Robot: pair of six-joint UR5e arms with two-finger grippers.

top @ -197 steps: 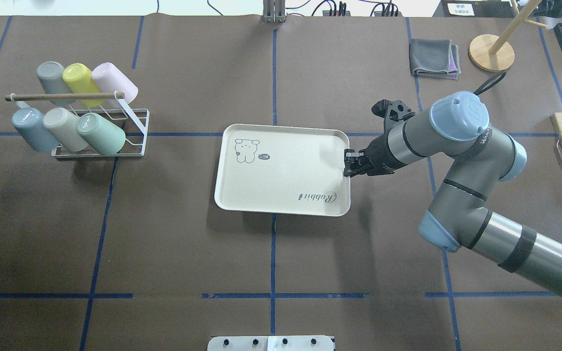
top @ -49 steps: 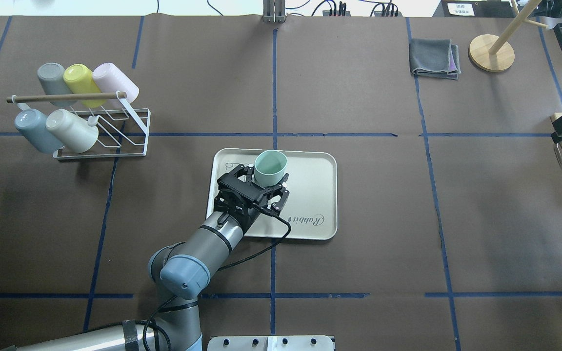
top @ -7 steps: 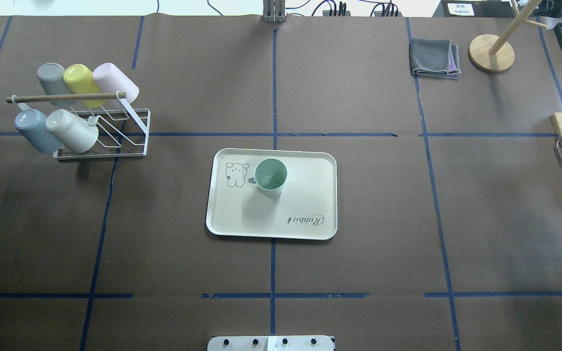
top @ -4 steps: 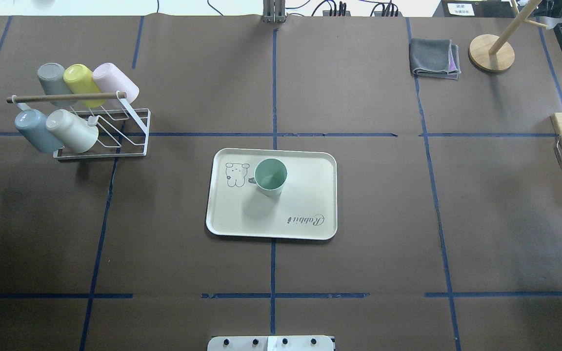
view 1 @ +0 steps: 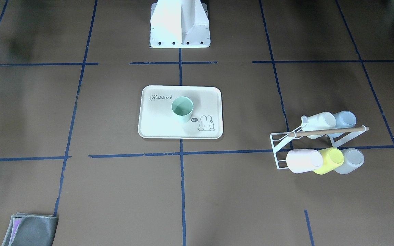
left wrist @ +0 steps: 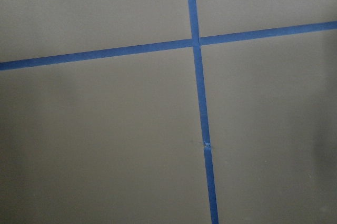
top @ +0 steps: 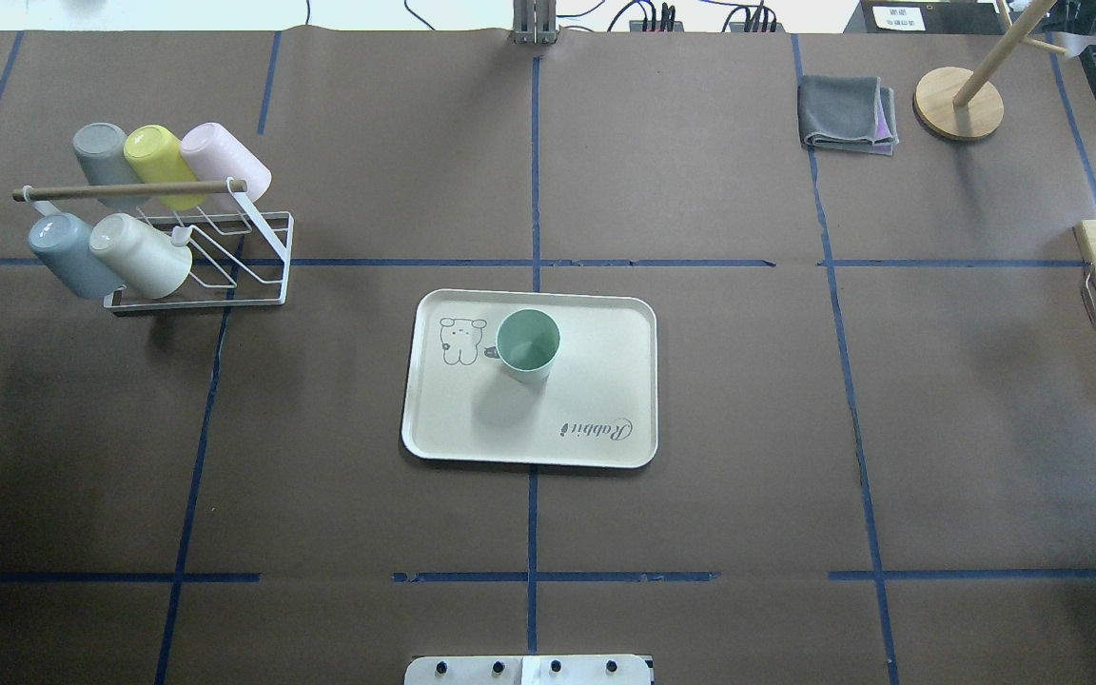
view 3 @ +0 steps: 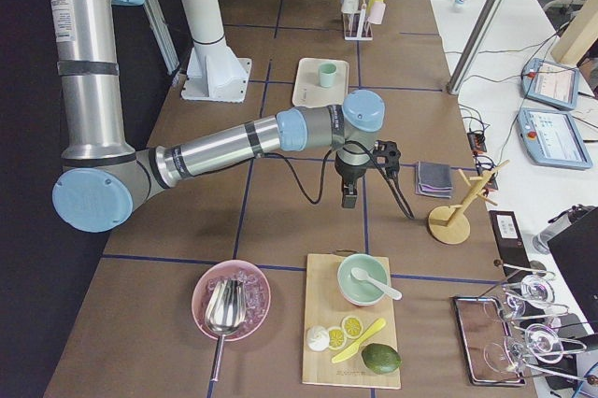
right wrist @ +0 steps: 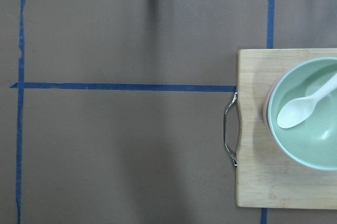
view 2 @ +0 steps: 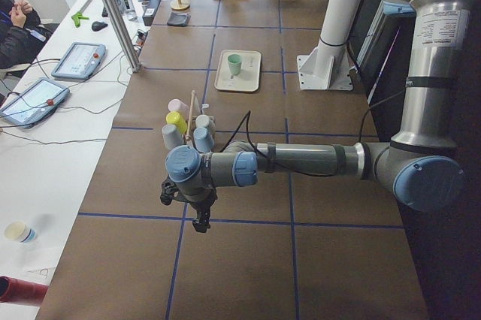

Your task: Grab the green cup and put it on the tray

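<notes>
Green cup (top: 527,344): is seen standing upright, base down and mouth turned up. Its long axis is vertical, so the round opening is shown to the overhead view.
Place: it is set on the floor of the tray (top: 605,381), just beside the rabbit drawing and clear of the rim on every side.
Tray: is laid flat near the middle of the counter (top: 700,495), its long side running across the robot's front.
Step in hand: the placing is judged done, as nothing is closed around the cup.
Next move: no further grasp is judged needed. Only that both arms be kept away from the tray.
Left hand (view 2: 201,221): is hung well above bare counter, well apart from the cup. Whether its fingers are apart or together cannot be told.
Right hand (view 3: 348,194): is held above the counter near a wooden board (view 3: 350,323). Its state cannot be told either.
Rack (top: 225,276): is stood well apart from the tray, toward the robot's left.
</notes>
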